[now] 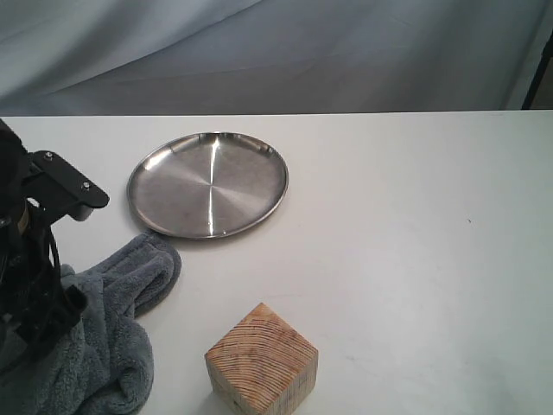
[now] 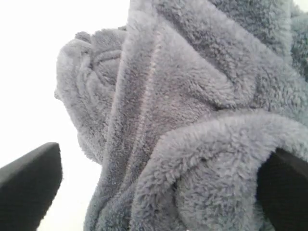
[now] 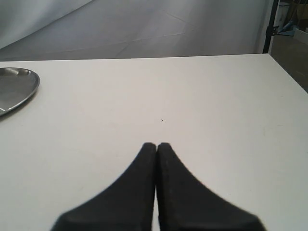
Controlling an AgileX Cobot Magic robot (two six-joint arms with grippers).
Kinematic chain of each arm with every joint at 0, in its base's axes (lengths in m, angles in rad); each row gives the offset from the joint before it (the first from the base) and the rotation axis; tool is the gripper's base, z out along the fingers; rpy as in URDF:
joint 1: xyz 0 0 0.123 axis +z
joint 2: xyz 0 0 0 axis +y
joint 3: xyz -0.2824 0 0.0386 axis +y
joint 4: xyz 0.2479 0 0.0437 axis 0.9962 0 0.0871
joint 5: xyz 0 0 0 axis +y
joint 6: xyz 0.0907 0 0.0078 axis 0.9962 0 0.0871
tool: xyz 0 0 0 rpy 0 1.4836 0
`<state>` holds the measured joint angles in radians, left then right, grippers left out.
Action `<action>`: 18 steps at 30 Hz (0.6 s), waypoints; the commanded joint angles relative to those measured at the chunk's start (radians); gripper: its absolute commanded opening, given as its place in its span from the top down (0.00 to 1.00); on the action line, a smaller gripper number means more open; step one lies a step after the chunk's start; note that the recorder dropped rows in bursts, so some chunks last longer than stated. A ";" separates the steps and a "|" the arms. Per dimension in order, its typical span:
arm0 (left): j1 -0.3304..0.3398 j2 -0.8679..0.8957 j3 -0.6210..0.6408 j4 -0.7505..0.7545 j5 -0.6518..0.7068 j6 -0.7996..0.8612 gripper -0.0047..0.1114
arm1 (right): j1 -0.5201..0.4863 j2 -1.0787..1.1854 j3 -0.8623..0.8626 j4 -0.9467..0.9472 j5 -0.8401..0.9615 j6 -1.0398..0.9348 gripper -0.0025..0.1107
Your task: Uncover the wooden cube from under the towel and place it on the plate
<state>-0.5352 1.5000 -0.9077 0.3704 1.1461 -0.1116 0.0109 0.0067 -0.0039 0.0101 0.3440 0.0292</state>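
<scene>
The wooden cube [image 1: 262, 363] stands uncovered on the white table near the front edge, one corner turned toward the camera. The bunched blue-grey towel [image 1: 112, 328] lies to its left, a small gap apart. The steel plate [image 1: 207, 183] sits behind them with nothing on it. My left gripper [image 2: 159, 183] hangs over the towel [image 2: 183, 96], its fingers [image 2: 29, 178] spread wide, open, with folds of fleece between them. My right gripper [image 3: 157, 144] is shut with nothing in it, low over bare table; the plate's rim [image 3: 17, 86] shows at that view's edge.
The left arm [image 1: 34, 259] fills the exterior view's left edge above the towel. A grey cloth backdrop [image 1: 276, 52] hangs behind the table's far edge. A dark post [image 1: 540, 69] stands at the back right corner.
</scene>
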 commanded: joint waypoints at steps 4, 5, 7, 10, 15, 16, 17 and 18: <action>0.001 0.001 -0.029 -0.021 0.075 0.008 0.06 | 0.000 -0.007 0.004 -0.010 -0.002 0.004 0.98; 0.001 -0.015 -0.029 -0.021 0.075 0.008 0.06 | 0.000 -0.007 0.004 -0.010 -0.002 0.004 0.98; 0.001 -0.072 -0.052 -0.024 0.075 0.008 0.06 | 0.000 -0.007 0.004 -0.010 -0.002 0.004 0.98; 0.001 -0.218 -0.070 -0.069 0.051 0.030 0.06 | 0.000 -0.007 0.004 -0.010 -0.002 0.004 0.98; 0.001 -0.439 -0.068 -0.178 -0.058 0.105 0.06 | 0.000 -0.007 0.004 -0.010 -0.002 0.001 0.98; 0.001 -0.460 -0.062 -0.185 -0.056 0.125 0.06 | 0.000 -0.007 0.004 -0.010 -0.002 0.001 0.98; 0.001 -0.478 -0.049 -0.185 -0.056 0.141 0.06 | 0.000 -0.007 0.004 -0.010 -0.002 0.001 0.98; 0.001 -0.489 -0.037 -0.182 -0.067 0.144 0.06 | 0.000 -0.007 0.004 -0.010 -0.002 0.001 0.98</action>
<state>-0.5352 1.0531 -0.9688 0.2053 1.1002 0.0000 0.0109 0.0067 -0.0039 0.0101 0.3440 0.0292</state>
